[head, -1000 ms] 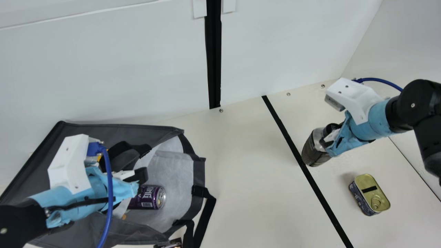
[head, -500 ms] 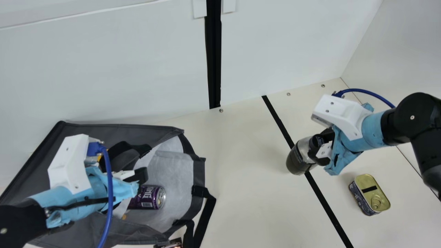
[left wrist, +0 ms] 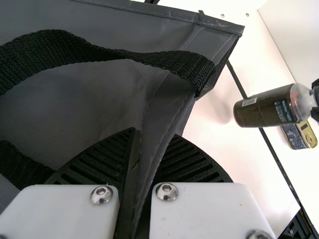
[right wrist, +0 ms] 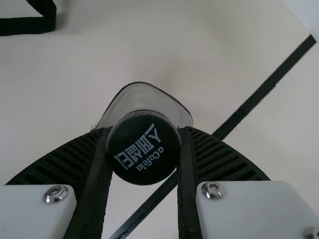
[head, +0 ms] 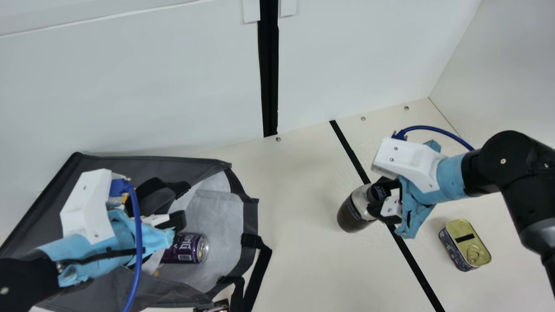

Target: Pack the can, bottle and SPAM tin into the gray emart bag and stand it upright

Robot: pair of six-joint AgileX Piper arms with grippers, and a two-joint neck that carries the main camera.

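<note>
- As the right gripper point(right wrist: 144, 130) is carrying the bottle point(head: 352, 213) toward the bag, the gap to the bag's open mouth is narrowing; the base is now pointing bagward, beyond the black line point(head: 408, 255)
- Right pincer: the fingers are standing apart by just the cap's width and are gripping the bottle there; no slip is showing
- Bottle: it is hanging tilted, apparently off the table point(head: 295, 260), well short of the gray emart bag point(head: 249, 223)
- Left gripper point(left wrist: 153, 133): the fingers are closing nearly together on a fold of bag fabric; the arm is keeping its place over the last second, presumably to hold the mouth open
- Can point(head: 186, 248): it is lying inside the bag, unmoved
- SPAM tin point(head: 466, 245): it is resting on the table on the far side of the line, awaiting packing
- Assessment: the second item is probably going in next; the bag is lying on its side, so standing it upright is remaining outstanding
- Risk: the base may be catching the rim on entry if the approach is running too low
</note>
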